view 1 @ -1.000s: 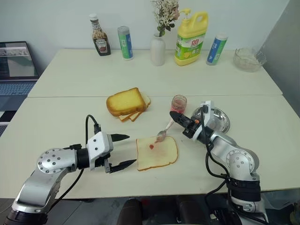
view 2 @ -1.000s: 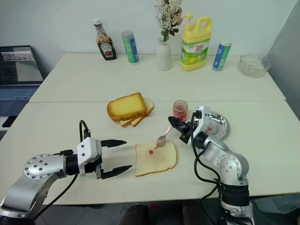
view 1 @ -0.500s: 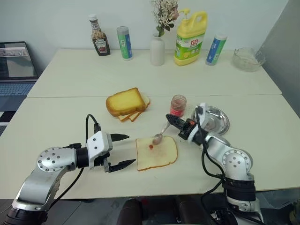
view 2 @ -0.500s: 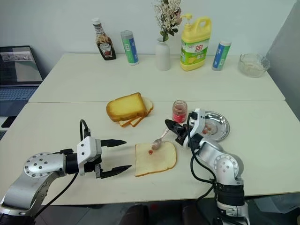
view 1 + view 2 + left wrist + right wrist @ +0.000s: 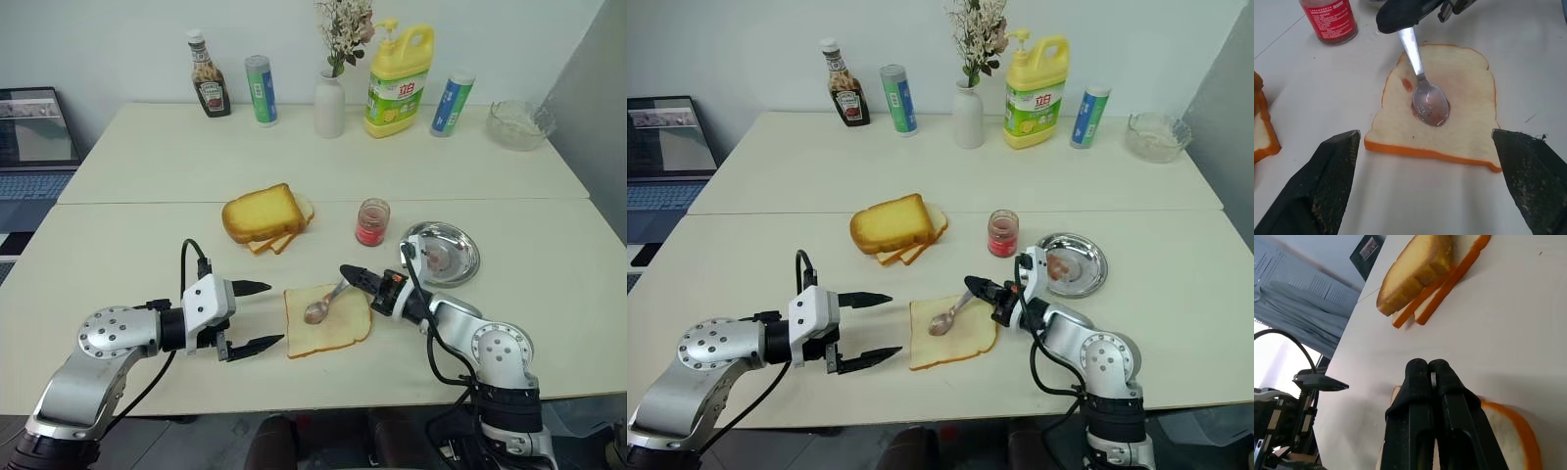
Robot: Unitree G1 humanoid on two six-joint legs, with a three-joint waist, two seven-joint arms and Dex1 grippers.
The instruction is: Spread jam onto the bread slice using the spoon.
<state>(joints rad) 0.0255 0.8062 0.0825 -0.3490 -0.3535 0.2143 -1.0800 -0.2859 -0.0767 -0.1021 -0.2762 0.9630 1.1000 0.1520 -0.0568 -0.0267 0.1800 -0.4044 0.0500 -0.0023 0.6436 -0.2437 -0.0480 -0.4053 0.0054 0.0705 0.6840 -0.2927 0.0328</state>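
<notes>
The pale bread slice (image 5: 328,319) lies flat near the table's front, with a small red jam spot (image 5: 1407,84) near one edge. The silver spoon (image 5: 1428,101) rests bowl-down on the slice's middle, its bowl smeared pink. My right gripper (image 5: 350,274) is shut on the spoon's handle, reaching in from the right and low over the bread. My left gripper (image 5: 257,315) hangs open just left of the slice, its black fingers (image 5: 1327,183) spread wide and holding nothing. The small glass jam jar (image 5: 372,221) stands behind the bread.
A stack of golden toast slices (image 5: 265,216) lies behind and left of the bread. A steel dish (image 5: 443,253) sits to the right. Ketchup bottle (image 5: 208,87), two tubes, vase (image 5: 329,102), yellow jug (image 5: 399,80) and glass bowl (image 5: 516,124) line the far edge. A laptop (image 5: 34,132) sits far left.
My right gripper has come down and toward the left with the spoon; the bowl went from hovering at the slice's far edge to resting on its middle. The left gripper stayed put.
</notes>
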